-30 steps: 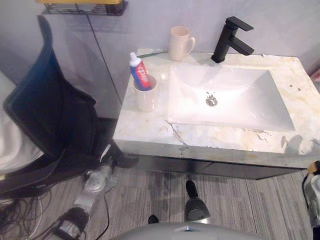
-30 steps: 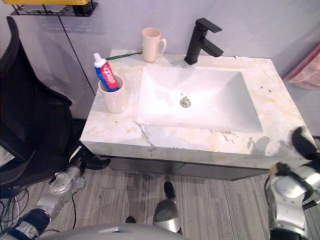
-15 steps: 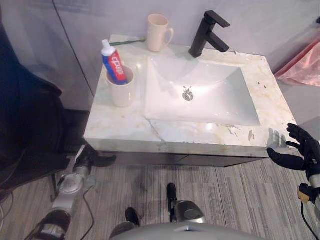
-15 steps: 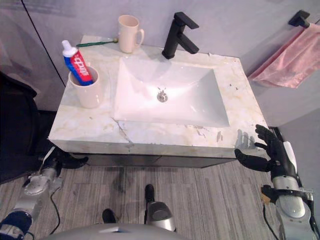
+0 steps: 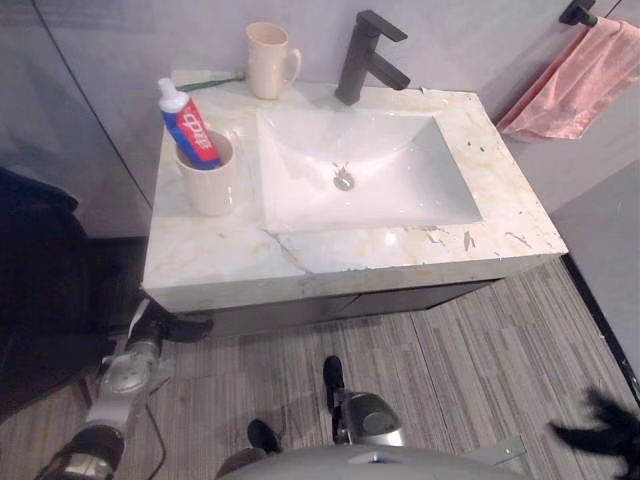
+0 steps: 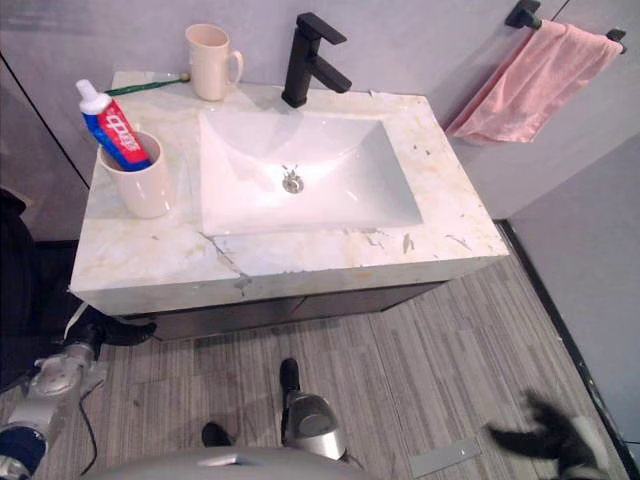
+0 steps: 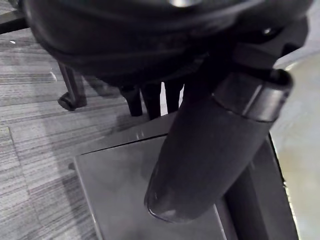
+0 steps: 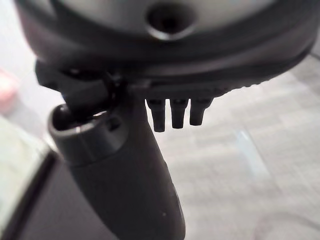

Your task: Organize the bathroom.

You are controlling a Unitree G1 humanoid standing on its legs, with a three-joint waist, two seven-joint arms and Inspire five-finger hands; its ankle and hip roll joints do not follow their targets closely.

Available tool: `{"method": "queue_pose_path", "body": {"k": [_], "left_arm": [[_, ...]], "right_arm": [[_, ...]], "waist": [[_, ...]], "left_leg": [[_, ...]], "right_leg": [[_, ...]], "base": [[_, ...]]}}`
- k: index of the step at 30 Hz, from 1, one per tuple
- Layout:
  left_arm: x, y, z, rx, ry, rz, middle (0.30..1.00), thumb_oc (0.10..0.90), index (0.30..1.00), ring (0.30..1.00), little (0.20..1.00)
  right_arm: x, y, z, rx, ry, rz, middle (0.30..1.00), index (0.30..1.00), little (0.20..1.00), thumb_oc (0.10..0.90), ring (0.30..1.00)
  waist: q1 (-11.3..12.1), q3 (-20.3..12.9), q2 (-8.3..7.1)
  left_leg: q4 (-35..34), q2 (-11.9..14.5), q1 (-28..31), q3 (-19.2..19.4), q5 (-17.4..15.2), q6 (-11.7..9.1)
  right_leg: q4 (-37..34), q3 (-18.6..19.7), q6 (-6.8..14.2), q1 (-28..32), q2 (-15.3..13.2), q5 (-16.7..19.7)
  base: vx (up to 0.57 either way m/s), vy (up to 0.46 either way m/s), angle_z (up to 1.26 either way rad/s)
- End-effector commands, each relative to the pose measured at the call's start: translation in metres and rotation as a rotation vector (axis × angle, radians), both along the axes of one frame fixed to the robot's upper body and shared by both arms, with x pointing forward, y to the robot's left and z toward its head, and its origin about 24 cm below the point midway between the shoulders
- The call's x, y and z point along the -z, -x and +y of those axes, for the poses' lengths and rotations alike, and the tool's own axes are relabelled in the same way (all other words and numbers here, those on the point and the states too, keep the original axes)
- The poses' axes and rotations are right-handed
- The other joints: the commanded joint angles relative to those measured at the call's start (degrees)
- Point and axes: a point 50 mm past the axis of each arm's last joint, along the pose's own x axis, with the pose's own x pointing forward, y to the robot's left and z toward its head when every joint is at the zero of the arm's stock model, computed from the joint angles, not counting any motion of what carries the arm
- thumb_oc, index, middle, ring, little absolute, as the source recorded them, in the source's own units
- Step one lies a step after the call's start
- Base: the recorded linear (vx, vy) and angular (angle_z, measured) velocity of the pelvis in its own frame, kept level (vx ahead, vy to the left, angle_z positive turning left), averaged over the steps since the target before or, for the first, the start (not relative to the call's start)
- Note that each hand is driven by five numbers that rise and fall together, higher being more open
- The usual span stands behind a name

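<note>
My right robot hand (image 6: pixel 545 438), which half a second ago is raised beside the counter's (image 6: pixel 300 255) right front corner with fingers spread, now hangs low over the floor at about 5 o'clock, well apart from the counter. My head camera swings right, bringing the pink towel (image 6: pixel 525 82) fully into sight.

The right hand (image 6: pixel 545 440) is blurred low over the floor. The towel (image 5: pixel 585 80) is fully in view. The toothbrush (image 6: pixel 145 88) is partly hidden behind the toothpaste tube.
</note>
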Motion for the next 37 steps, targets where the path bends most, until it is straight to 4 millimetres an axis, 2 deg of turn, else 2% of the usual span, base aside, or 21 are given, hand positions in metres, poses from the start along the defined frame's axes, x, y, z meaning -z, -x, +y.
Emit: {"method": "queue_pose_path", "body": {"k": [1,2,3,5,8,9,11,13,15,18,21,23,28,33,37], "left_arm": [[0.026,-0.01,-0.072,0.399,0.095,0.126,0.9,0.8,0.9,0.9,0.9],[0.029,-0.01,-0.072,0.413,0.082,0.138,0.9,0.8,0.9,0.9,0.9],[0.029,-0.01,-0.072,0.414,0.081,0.14,0.9,0.8,0.9,0.9,0.9],[0.033,-0.008,-0.073,0.44,0.044,0.161,0.9,0.8,0.9,0.9,0.9],[0.037,-0.007,-0.075,0.445,0.029,0.176,0.9,0.8,0.9,0.9,0.9],[0.039,-0.006,-0.077,0.45,0.021,0.181,0.9,0.8,0.9,0.9,0.9],[0.04,-0.005,-0.079,0.454,0.015,0.184,0.9,0.8,0.9,0.9,0.9],[0.045,-0.004,-0.084,0.415,0.04,0.198,0.9,0.8,0.9,0.9,0.9],[0.05,0.0,-0.087,0.369,0.035,0.204,0.9,0.8,0.9,0.9,0.9],[0.058,0.005,-0.083,0.246,0.075,0.227,0.9,0.8,0.9,0.9,0.9],[0.065,0.011,-0.087,0.2,0.098,0.256,0.9,0.8,0.9,0.9,0.9],[0.078,0.024,-0.089,0.189,0.062,0.331,0.9,0.8,0.9,0.9,0.9],[0.088,0.04,-0.088,0.074,0.143,0.396,0.9,0.8,0.9,0.9,0.9],[0.085,0.037,-0.088,0.061,0.153,0.345,0.9,0.8,0.9,0.9,0.9],[0.083,0.039,-0.08,-0.01,0.164,0.333,0.9,0.8,0.9,0.9,0.9]], "right_arm": [[-0.018,-0.032,0.002,-0.235,-0.242,-0.051,0.9,0.9,0.9,0.8,0.9],[-0.012,-0.033,0.015,-0.282,-0.318,-0.036,0.9,0.9,0.9,0.8,0.9],[-0.011,-0.033,0.016,-0.287,-0.324,-0.033,0.9,0.9,0.9,0.8,0.9],[-0.002,-0.04,0.041,-0.398,-0.439,-0.038,0.9,0.9,0.9,0.8,0.9],[0.013,-0.051,0.075,-0.424,-0.507,-0.055,0.9,0.9,0.9,0.8,0.9],[0.023,-0.056,0.087,-0.415,-0.463,-0.054,0.9,0.9,0.9,0.8,0.9],[0.03,-0.059,0.091,-0.379,-0.39,-0.052,0.9,0.9,0.9,0.8,0.9],[0.053,-0.069,0.102,-0.126,-0.222,-0.053,0.9,0.9,0.9,0.8,0.9],[0.066,-0.067,0.112,-0.059,-0.121,0.008,0.9,0.9,0.9,0.8,0.9],[0.083,-0.056,0.127,0.066,-0.09,0.098,0.9,0.9,0.9,0.8,0.9],[0.096,-0.046,0.135,0.093,-0.069,0.207,0.9,0.9,0.9,0.8,0.9],[0.109,-0.027,0.14,0.204,-0.097,0.323,0.9,0.9,0.9,0.8,0.9],[0.113,-0.013,0.14,0.258,-0.105,0.379,0.9,0.9,0.9,0.8,0.9],[0.113,-0.013,0.136,0.27,-0.097,0.372,0.9,0.9,0.9,0.8,0.9],[0.112,-0.014,0.134,0.275,-0.093,0.36,0.9,0.9,0.9,0.8,0.9]], "waist": [[-1.5,-1.5,-1.23],[-1.0,-1.6,-1.44],[-1.0,-1.6,-1.46],[0.0,-1.8,-1.47],[1.0,-1.8,-0.71],[1.6,-1.9,-0.24],[2.0,-1.9,0.14],[2.9,-1.7,1.64],[3.0,-2.2,2.89],[4.0,-2.8,4.17],[5.3,-2.9,5.04],[7.5,-3.5,6.12],[9.3,-4.2,7.09],[9.6,-4.7,7.75],[9.8,-4.9,8.08]], "left_leg": [[0.0,2.3,-0.4,-3.1,-0.6,-2.2],[0.0,2.2,-0.5,-3.6,-0.5,-2.4],[0.0,2.2,-0.5,-3.7,-0.5,-2.4],[0.0,2.1,-0.6,-5.0,-0.3,-2.8],[0.0,1.8,-0.7,-6.2,-0.1,-3.0],[0.0,1.6,-0.8,-6.8,0.0,-3.0],[0.0,1.5,-0.9,-7.3,0.1,-3.0],[0.0,0.8,-1.1,-9.0,0.2,-2.5],[0.0,-0.2,-1.6,-10.5,0.2,-1.8],[0.0,-0.9,-1.8,-12.1,0.0,-1.2],[0.0,-1.3,-1.7,-13.5,-0.1,-1.0],[0.0,-1.6,-1.6,-15.0,-0.2,-1.1],[0.0,-1.8,-1.0,-15.8,-0.7,-1.0],[0.0,-2.1,-0.8,-16.6,-1.0,-0.7],[0.0,-2.2,-0.5,-16.9,-1.2,-0.7]], "right_leg": [[5.3,-1.5,2.5,-2.5,-1.8,-2.5],[5.3,-1.9,2.5,-2.5,-1.9,-2.1],[5.3,-1.9,2.5,-2.5,-1.9,-2.1],[4.9,-2.1,2.5,-2.3,-1.8,-1.7],[4.7,-2.1,2.5,-2.2,-1.9,-1.4],[4.8,-2.1,2.5,-2.2,-1.9,-1.5],[4.9,-1.9,2.5,-2.3,-1.9,-1.7],[5.2,-1.0,2.5,-1.8,-1.8,-2.5],[5.4,0.7,2.5,-1.3,-1.3,-4.2],[5.9,1.6,2.4,-0.7,-1.2,-5.9],[5.8,1.4,1.9,0.6,-1.1,-7.5],[6.0,0.9,1.6,2.0,-1.2,-9.1],[6.5,-0.6,1.4,3.5,-2.0,-10.8],[7.7,-0.8,1.1,3.6,-2.1,-12.1],[8.2,-0.9,1.0,3.4,-2.1,-12.6]], "base": [[0.04,-0.143,0.05],[0.03,-0.106,0.04],[0.02,-0.088,0.04],[0.02,-0.074,0.07],[0.02,-0.031,0.12],[0.02,-0.004,0.1],[0.02,0.008,0.17],[0.05,0.041,0.19],[0.04,0.086,0.41],[0.04,0.066,0.26],[0.03,0.032,0.34],[0.06,0.021,0.42],[0.05,0.007,0.19],[0.03,0.011,0.16],[0.02,0.001,0.02]]}}
